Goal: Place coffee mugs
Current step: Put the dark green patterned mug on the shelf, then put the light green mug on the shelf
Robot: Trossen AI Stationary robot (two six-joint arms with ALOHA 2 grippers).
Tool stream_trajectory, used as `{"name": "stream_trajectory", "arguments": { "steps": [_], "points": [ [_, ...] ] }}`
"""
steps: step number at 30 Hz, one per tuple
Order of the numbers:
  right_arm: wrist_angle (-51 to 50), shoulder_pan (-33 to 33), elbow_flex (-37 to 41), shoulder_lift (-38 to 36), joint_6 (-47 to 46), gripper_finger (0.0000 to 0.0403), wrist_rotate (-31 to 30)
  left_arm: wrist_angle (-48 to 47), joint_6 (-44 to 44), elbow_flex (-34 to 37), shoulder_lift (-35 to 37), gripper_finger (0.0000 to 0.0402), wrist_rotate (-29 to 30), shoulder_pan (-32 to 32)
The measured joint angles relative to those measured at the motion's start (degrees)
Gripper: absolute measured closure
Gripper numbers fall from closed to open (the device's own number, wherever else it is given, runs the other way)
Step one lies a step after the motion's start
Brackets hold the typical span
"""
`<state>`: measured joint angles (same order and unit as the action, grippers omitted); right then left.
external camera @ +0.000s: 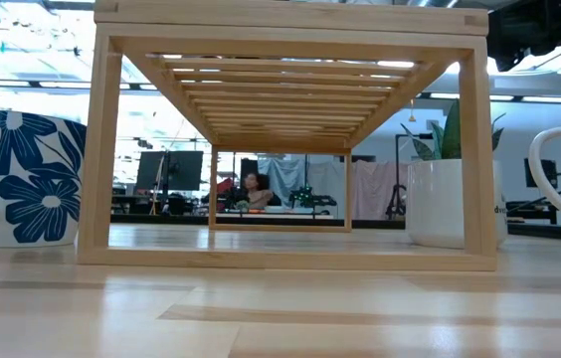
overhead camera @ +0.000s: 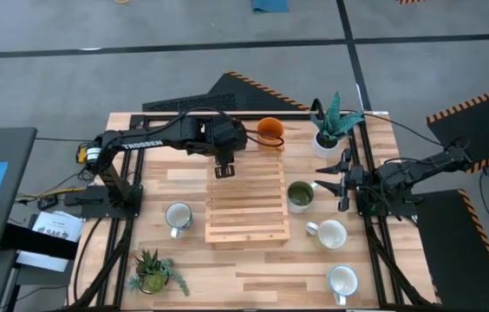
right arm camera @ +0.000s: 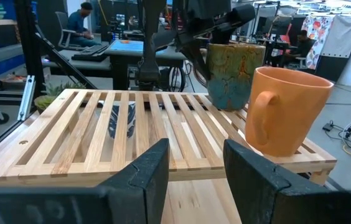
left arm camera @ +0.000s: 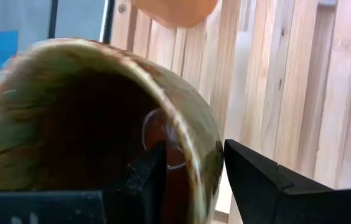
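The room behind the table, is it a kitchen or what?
Probably a robot lab or workshop, not a kitchen: hazard-striped floor markings, desks with a computer monitor, and a seated person working behind the slatted wooden rack.

brown mug (right arm camera: pixel 236 73) standing upright on rack

Overhead and table-level cameras both see the slatted rack (overhead camera: pixel 246 201).

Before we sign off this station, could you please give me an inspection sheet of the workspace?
Surface: wooden table, slatted rack at centre.
Job's things: orange mug on rack; brown mug on rack; green mug, three white mugs on table.
Clutter: two potted plants.
Grippers: left gripper part open at brown mug; right gripper open, near table's right edge.
Cables: cables beyond table's left side.
Surroundings: person in room behind.
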<state>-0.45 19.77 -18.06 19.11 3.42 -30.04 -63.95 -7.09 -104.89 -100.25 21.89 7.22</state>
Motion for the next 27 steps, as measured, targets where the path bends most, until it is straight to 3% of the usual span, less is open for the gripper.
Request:
{"name": "stream_trajectory", "arguments": {
  "steps": [13, 16, 21, 27],
  "points": [
    [0.0, 0.0, 0.0, 0.0, 0.0, 0.0226, 0.0, -3.2, 0.7, -12.8, 0.1, 0.0255, 0.1, -0.1],
    [0.0, 0.0, 0.0, 0.0, 0.0, 0.0226, 0.0, -2.4, 2.9, -12.7, 2.1, 0.0255, -3.5, -0.1],
    [0.0, 0.0, 0.0, 0.0, -0.4, 0.0226, 0.0, 8.6, 3.6, -2.2, 11.0, 0.0255, -7.6, -1.5],
    [-0.4, 0.0, 0.0, 0.0, -0.4, 0.0226, 0.0, 34.3, 1.9, 26.4, 30.4, 0.0255, -7.7, -5.6]
  ]
}}
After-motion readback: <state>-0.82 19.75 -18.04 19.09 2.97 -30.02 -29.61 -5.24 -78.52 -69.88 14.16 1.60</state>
